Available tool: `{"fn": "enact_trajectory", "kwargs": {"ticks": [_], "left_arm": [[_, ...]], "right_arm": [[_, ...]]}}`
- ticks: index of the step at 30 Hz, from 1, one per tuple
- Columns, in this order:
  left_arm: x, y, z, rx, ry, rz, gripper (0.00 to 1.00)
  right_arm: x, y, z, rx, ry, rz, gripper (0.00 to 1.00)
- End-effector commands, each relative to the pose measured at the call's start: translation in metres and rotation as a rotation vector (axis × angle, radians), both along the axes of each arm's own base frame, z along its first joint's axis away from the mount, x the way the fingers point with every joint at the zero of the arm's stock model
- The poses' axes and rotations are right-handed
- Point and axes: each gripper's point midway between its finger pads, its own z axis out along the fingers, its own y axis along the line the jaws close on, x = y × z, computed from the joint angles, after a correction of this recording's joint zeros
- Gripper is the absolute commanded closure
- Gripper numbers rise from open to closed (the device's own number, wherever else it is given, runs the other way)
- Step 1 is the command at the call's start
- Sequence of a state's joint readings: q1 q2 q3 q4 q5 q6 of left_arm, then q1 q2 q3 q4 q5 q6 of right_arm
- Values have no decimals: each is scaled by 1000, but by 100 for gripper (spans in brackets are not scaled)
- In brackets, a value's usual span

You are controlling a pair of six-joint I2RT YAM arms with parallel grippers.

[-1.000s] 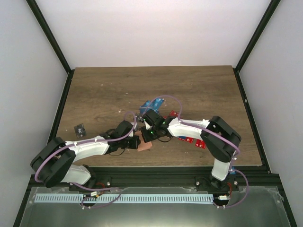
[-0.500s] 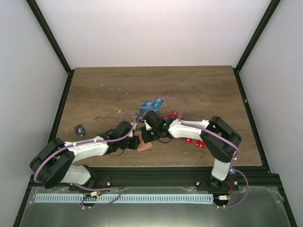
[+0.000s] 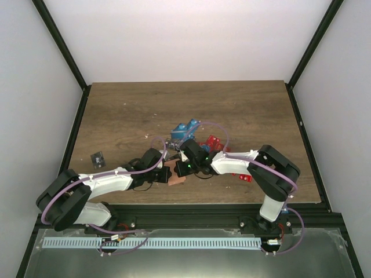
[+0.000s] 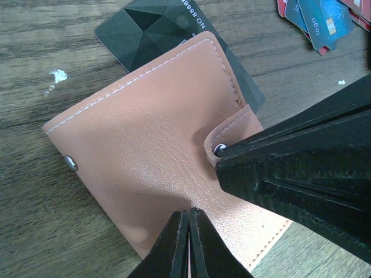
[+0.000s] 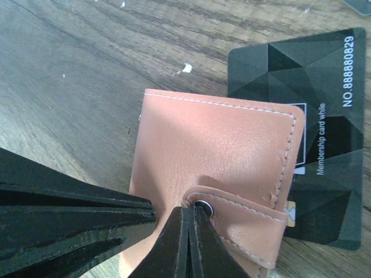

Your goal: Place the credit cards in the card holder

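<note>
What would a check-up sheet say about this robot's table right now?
Surface: brown wooden table.
Job's things: tan card holder flat on a black card, strap over one edge; blue cards and red cards heaped beyond; one dark card apart, left.
Clutter: pale specks only.
Hands: left hand shut, tips on the holder; right hand shut, tips at the strap's snap.
Cables: lilac cables loop loosely above the table.
Surroundings: white walls, black frame.
</note>
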State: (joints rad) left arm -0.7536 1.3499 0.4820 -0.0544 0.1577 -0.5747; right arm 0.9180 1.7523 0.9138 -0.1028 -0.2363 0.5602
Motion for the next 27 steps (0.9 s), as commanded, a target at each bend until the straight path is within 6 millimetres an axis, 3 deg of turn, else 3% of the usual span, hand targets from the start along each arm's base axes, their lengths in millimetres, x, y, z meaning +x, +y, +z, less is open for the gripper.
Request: {"fn": "enact_trajectory", "kwargs": {"ticks": [1,9,14,17,21,24,27], "left_arm": [[-3,5,-4,19,1,2,95],[-4,8,-5,38,5,0,95],[-4,7,-4,33,1,-1,95],[-3,4,1,18,-8,-13,95],[0,0,9,10,-22,-25,95],[2,-1,13,11,-29,-25,95],[3,-2,17,7,-34,-22,95]], "right_arm": [[-77,-57,-75,-221,306,21,99],[-88,-70,-91,-180,370,-27,99],[-84,-72,-84,-133,374,-46,99],[-73,-54,-62,-63,333,-8,87],[-61,-20,-13,90,267,90,75],[-55,-1,23,178,222,144,69],[-52,6,46,224,191,165,67]]}}
